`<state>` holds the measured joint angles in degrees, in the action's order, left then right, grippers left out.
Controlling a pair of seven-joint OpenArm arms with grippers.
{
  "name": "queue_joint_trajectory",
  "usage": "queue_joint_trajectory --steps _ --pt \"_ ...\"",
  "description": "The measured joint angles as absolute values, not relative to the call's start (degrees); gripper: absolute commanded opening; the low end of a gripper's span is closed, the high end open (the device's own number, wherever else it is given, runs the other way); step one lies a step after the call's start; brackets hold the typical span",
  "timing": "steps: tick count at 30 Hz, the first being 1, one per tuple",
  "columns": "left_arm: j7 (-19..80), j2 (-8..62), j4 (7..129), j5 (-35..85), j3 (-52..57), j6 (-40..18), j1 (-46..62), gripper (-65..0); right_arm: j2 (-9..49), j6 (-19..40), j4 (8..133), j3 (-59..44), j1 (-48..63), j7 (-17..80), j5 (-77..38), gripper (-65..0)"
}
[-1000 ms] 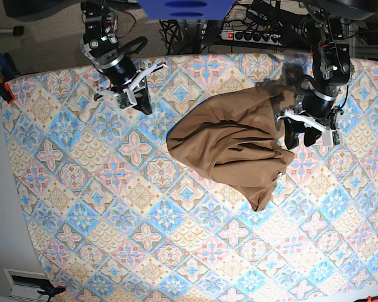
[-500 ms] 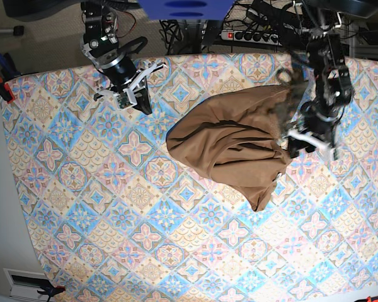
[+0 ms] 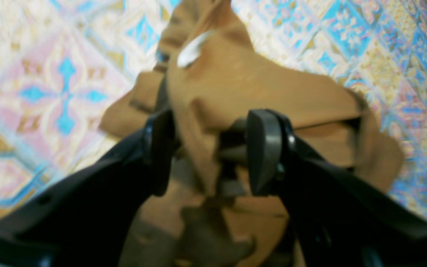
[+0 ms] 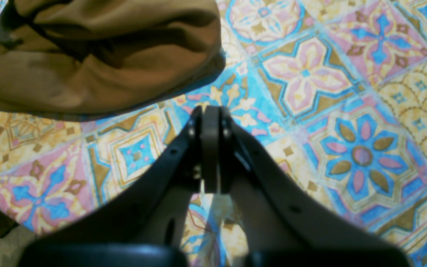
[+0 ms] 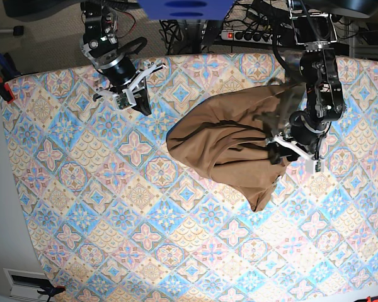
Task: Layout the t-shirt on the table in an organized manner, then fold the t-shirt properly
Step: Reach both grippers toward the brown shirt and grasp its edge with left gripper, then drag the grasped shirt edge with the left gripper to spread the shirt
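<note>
The crumpled tan-brown cloth t-shirt (image 5: 230,148) lies bunched approx. in the upper middle of the pastel tile-pattern table (image 5: 113,220), not spread flat. The left gripper (image 3: 209,152) is at the shirt's edge nearest to its own arm, jaws part open w/ a fold of brown cloth between the dark pads, but if it is really gripped I cannot tell. The right gripper (image 4: 209,148) has jaws fully together, holding nothing, above bare table just beside the shirt's other edge.
</note>
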<state>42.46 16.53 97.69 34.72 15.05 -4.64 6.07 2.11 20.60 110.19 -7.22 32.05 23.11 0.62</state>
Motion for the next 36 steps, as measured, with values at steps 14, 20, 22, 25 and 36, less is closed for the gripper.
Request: queue_joint_trajectory --steps 14,20,22,25,36 --pt "45.6 16.1 100.7 35.0 3.2 -4.8 -0.6 -65.0 2.1 20.6 110.2 -7.2 32.1 23.1 0.6 -64.5" --pt "60.4 11.6 105.7 34.7 -12.5 -5.4 -13.9 -65.0 2.2 20.6 110.1 -7.2 32.1 23.1 0.6 -64.5" --pt "62.2 8.9 103.1 34.7 -18.0 -5.2 -19.3 -65.0 2.2 20.6 110.1 -7.2 32.1 23.1 0.6 -64.5" --pt "63.2 5.0 95.7 34.5 -25.1 -5.4 -26.3 -65.0 2.1 20.6 110.1 -7.2 32.2 23.3 0.6 -64.5" --pt "39.4 -9.0 51.2 37.1 -50.4 -6.7 -51.7 -65.0 1.9 20.6 110.1 -7.2 32.4 23.1 0.6 -64.5"
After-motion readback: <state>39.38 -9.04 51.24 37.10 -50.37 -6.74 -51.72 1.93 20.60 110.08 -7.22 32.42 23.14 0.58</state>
